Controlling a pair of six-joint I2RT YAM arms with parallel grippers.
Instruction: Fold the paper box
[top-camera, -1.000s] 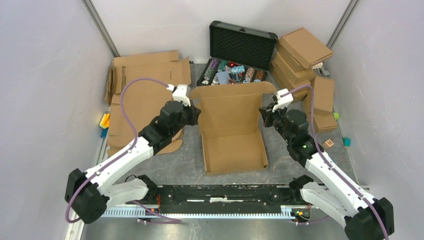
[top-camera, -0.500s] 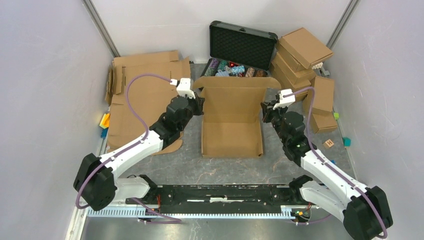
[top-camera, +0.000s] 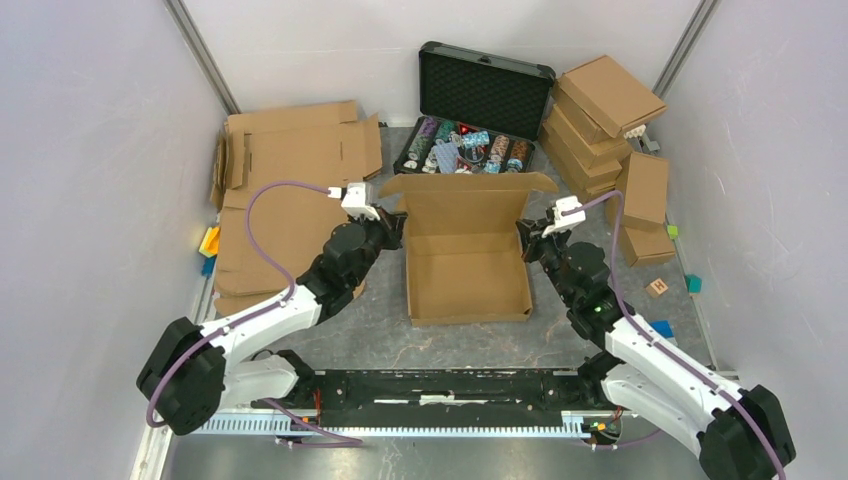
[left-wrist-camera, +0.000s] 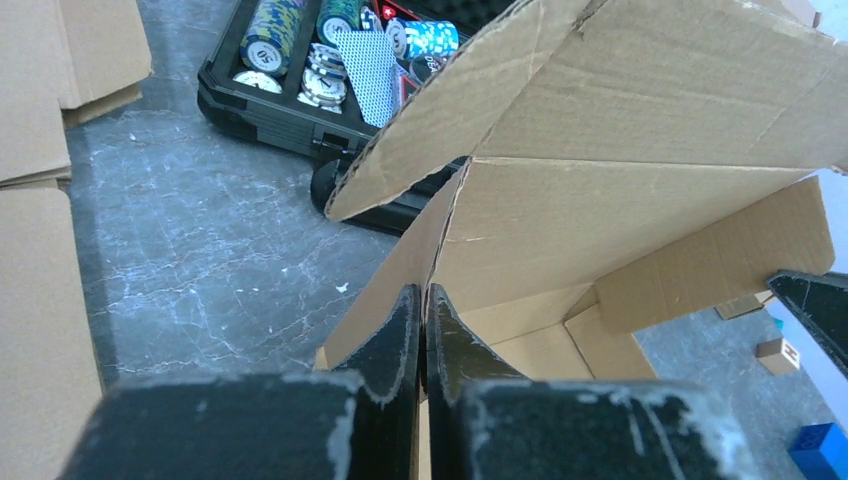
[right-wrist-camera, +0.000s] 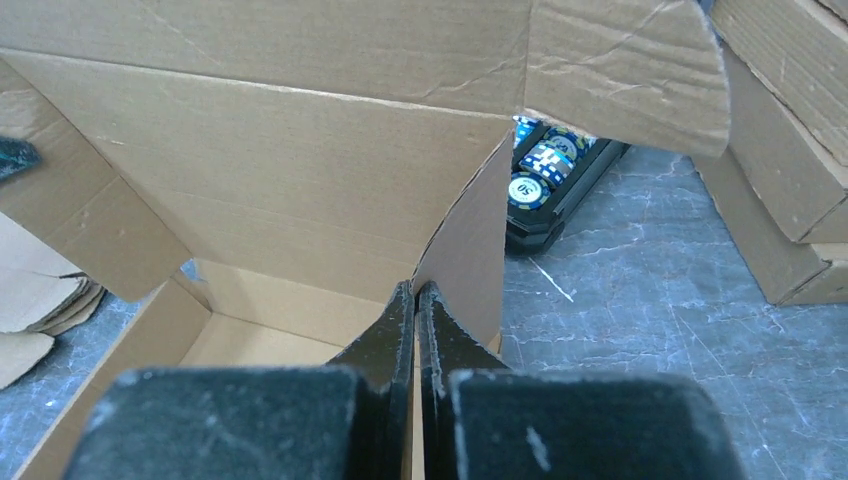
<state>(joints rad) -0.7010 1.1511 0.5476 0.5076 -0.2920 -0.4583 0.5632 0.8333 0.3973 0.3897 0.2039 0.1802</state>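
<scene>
Pinching paper box (top-camera: 468, 262) side walls: left tool (left-wrist-camera: 423, 297), right tool (right-wrist-camera: 414, 292); grey marbled tabletop (top-camera: 380, 320), white enclosure walls (top-camera: 90, 150).

Open black case (top-camera: 487, 92) of poker chips (top-camera: 462, 150) (foam-lined lid upright) sits at the back; closed boxes (top-camera: 605, 97) stacked right, flat cardboard sheets (top-camera: 290, 160) left.

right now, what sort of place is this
Probably a robot test cell, not a packing floor: plain white walls enclose a grey table, with flat cardboard blanks and finished boxes stacked for repeated folding.
</scene>
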